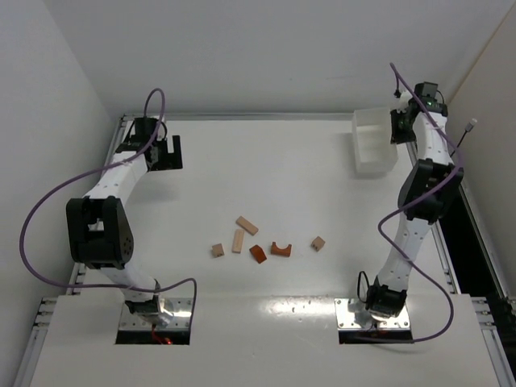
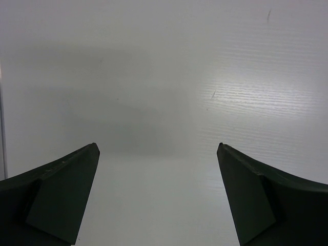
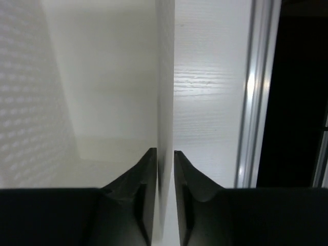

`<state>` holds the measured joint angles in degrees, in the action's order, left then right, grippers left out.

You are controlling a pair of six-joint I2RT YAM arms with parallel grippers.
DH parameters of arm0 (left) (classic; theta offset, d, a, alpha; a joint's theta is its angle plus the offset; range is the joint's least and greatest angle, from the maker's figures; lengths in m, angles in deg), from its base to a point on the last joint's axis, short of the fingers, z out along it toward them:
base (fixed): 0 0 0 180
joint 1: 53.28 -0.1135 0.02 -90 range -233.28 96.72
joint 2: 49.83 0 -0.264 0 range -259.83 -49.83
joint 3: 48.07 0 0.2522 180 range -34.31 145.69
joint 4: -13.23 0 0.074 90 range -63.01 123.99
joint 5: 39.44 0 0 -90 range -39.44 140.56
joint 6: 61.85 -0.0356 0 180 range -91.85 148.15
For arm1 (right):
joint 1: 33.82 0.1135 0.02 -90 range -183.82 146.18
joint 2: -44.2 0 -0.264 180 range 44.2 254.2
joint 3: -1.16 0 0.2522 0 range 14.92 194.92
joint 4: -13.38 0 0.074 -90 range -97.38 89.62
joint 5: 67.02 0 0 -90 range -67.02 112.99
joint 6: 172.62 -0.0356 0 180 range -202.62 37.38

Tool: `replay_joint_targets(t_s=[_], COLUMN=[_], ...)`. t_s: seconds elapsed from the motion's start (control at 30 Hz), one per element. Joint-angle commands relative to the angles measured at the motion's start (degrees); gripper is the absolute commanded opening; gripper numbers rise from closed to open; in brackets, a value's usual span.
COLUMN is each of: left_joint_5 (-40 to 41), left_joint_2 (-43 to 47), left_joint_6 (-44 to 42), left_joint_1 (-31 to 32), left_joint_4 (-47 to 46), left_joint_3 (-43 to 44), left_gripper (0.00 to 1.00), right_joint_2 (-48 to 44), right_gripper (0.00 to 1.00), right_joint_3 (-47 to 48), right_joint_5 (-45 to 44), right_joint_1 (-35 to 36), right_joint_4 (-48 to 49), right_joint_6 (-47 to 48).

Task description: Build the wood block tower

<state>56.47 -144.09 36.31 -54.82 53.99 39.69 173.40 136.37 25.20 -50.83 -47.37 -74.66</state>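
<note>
Black, wedge-shaped fingers (image 3: 146, 177) of the right hand (image 3: 165, 154) are pressed against both faces of a thin white wall, pinching the right side of the tray (image 1: 375, 165) at the far right corner of the bench (image 1: 282, 161). The part of the tray's inside seen from that wrist is pale plastic with a dimpled side wall. An aluminium rail (image 3: 256, 102) runs close along its outer side.

At the far left corner, the left hand (image 2: 159, 148) is spread wide over bare, finely ribbed white bench.

Loose wood blocks lie flat and unstacked near the front middle, well apart from both hands, with open bench all round:
- a tan cube (image 1: 218, 251)
- two tan bars (image 1: 238, 241), their upper ends close together
- an orange wedge (image 1: 258, 255)
- an orange arch (image 1: 280, 249) just beside the wedge
- a second cube (image 1: 318, 243), off to the right
</note>
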Motion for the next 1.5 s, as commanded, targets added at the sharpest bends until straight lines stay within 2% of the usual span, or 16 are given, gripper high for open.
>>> replay_joint_targets(t_s=[0.0,0.03,0.07,0.17,0.23,0.37,0.47,0.5,0.57,0.67,0.73,0.8,0.93,1.03,1.17,1.47], left_joint_5=[0.06,0.06,0.06,0.76,0.77,0.77,3.04,4.36,7.61,6.50,4.56,1.48,-1.87,1.55,5.95,5.33], left_joint_2=[0.04,-0.48,-0.49,-0.49,0.13,2.76,5.92,6.97,10.05,12.77,13.48,13.49,18.74,20.25,20.87,22.54], left_joint_6=[0.10,0.10,0.10,0.62,0.63,1.85,2.99,3.61,4.66,5.37,4.84,4.06,0.54,0.53,1.15,1.68], left_joint_1=[0.40,0.40,0.40,0.40,0.40,0.40,1.53,1.54,2.24,2.95,4.35,7.16,14.27,16.04,11.66,0.58], left_joint_4=[-0.11,-0.11,-0.11,-0.11,-0.11,-0.11,-0.11,-0.11,-0.64,-0.11,1.38,4.88,6.92,7.45,7.45,7.45], left_joint_3=[2.56,2.56,2.56,2.56,1.95,-0.08,-2.62,-4.46,-6.31,-9.04,-9.65,-9.66,-12.29,-14.23,-14.23,-14.23], left_gripper=[1.00,1.00,1.00,1.00,1.00,1.00,1.00,1.00,1.00,1.00,1.00,1.00,1.00,1.00,1.00,1.00], right_joint_2=[2.10,2.10,2.88,3.60,3.60,-6.22,-21.50,-30.68,-39.60,-48.76,-48.79,-47.91,-49.58,-49.06,-44.16,-25.86], right_gripper=[0.19,0.24,0.37,0.54,0.59,0.70,0.77,0.84,0.84,0.83,0.77,0.74,0.71,0.71,0.69,0.67], right_joint_3=[0.90,0.90,1.77,2.48,2.48,-3.13,-14.63,-21.88,-29.13,-35.13,-35.14,-39.67,-49.10,-51.93,-51.77,-40.42], right_joint_5=[4.11,4.11,4.11,2.44,1.56,6.13,8.76,9.29,13.65,17.12,19.13,20.89,17.65,13.44,9.73,5.25], right_joint_1=[1.02,1.02,1.02,0.50,0.49,1.02,4.44,6.97,9.79,17.87,26.28,30.10,37.30,43.45,52.15,58.68], right_joint_4=[1.19,1.19,1.19,1.72,1.72,2.24,8.18,10.40,16.03,11.34,5.44,2.34,5.41,6.82,10.33,13.67], right_joint_6=[-0.32,-0.32,-0.32,-0.32,-0.32,-0.32,-3.39,-3.92,-3.92,-2.00,1.50,2.31,4.42,6.44,8.47,3.91])
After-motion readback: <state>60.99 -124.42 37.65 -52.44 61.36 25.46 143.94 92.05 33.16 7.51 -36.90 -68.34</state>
